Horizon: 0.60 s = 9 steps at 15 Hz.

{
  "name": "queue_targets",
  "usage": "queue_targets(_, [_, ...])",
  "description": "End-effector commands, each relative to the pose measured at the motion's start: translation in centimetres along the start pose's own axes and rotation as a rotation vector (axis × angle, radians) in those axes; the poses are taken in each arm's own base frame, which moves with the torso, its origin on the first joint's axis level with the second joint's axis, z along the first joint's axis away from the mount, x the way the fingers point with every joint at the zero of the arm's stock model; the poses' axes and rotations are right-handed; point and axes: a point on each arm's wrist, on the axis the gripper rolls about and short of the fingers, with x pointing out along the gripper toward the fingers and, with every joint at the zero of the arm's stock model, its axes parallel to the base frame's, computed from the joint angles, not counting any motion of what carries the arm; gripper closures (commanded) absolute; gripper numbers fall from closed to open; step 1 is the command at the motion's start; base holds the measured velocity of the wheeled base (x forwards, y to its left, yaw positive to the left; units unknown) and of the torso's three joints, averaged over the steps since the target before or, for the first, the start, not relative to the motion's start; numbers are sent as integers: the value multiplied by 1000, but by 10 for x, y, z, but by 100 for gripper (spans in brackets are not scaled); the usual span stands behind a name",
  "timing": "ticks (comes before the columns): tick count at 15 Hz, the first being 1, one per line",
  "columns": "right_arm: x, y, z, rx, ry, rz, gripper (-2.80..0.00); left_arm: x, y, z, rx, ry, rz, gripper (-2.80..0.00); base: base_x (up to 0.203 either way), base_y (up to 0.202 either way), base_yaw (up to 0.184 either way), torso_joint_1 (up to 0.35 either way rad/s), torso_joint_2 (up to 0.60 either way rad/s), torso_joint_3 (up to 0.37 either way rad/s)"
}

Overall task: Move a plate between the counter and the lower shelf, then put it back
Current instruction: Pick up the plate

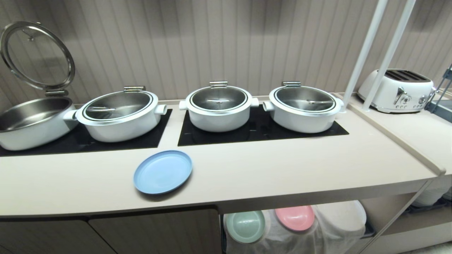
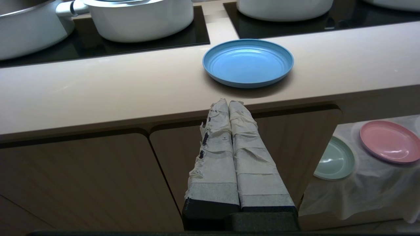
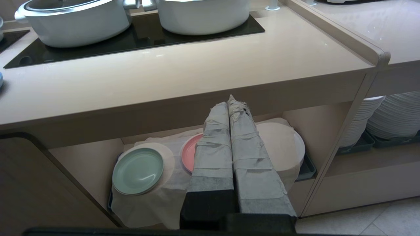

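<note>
On desk [image 1: 282, 165], near front edge: light-blue plate [image 1: 162, 171], flat, upright. Likely light, stiff, matte; low rim the only hold, so pinch across rim at near edge. Left pincer [image 2: 228, 102] and right pincer [image 3: 231, 103] both closed, empty, below desk edge.

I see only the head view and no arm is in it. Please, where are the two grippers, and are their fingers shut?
Observer: The left gripper is shut and empty, in front of the cabinet doors, below the counter edge.
Operator: Is the blue plate near it?
Observer: The plate lies flat on the counter, apart from the gripper, beyond its tips.
Operator: And the right one?
Observer: The right gripper is also shut and empty, pointing at the lower shelf opening, partly hiding the pink plate.
</note>
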Motion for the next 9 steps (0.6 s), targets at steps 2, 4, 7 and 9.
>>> queue_targets(2, [0,0,0,1,0,1,0,0,0,0,-2,2,0,0,0,0,0,0,0,0])
queue_targets(4, [0,0,0,1,0,0,0,0,0,0,-2,2,0,0,0,0,0,0,0,0])
queue_targets(7, [0,0,0,1,0,0,0,0,0,0,18,-1,-8,0,0,0,0,0,0,0])
queue_targets(9, [0,0,0,1,0,0,0,-2,0,7,17,-25,-21,0,0,0,0,0,0,0])
